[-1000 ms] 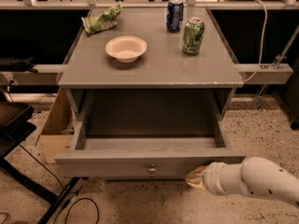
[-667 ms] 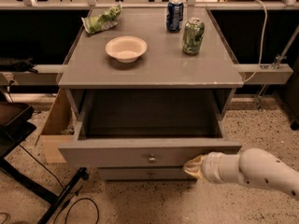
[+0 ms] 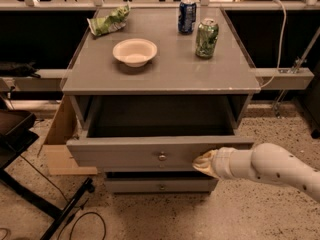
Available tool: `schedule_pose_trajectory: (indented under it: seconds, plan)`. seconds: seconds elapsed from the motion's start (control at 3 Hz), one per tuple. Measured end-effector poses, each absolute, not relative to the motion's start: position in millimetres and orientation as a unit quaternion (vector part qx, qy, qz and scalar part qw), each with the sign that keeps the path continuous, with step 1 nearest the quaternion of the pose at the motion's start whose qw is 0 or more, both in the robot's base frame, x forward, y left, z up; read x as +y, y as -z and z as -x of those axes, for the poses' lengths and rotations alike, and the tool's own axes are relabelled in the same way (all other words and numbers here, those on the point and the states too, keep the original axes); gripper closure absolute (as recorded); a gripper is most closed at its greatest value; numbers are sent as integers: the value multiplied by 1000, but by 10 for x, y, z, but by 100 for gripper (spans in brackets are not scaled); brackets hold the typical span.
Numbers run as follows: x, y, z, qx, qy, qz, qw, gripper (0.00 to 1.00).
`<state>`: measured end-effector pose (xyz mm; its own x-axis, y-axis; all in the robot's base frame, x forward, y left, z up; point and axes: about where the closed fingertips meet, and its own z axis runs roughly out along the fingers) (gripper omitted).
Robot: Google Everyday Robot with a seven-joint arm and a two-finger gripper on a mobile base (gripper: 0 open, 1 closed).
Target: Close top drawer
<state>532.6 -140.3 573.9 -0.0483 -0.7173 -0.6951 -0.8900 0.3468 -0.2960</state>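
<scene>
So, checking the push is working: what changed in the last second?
The top drawer slid further into the cabinet, the gripper following against its front, right of the knob; it is still partly open. The bowl, blue can, green can and bag on top stayed put.

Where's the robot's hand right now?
The gripper is low in the camera view, right of centre, against the front of the open top drawer, just right of its knob.
</scene>
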Motion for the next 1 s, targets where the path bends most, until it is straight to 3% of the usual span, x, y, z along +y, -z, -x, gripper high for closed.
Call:
schedule_pose_trajectory:
  seconds: [0.67, 1.0]
  plan:
    - [-1294, -5733, -5513, 710, -119, 561, 407, 100]
    - [-1212, -5816, -5745, 707, -126, 558, 416, 92]
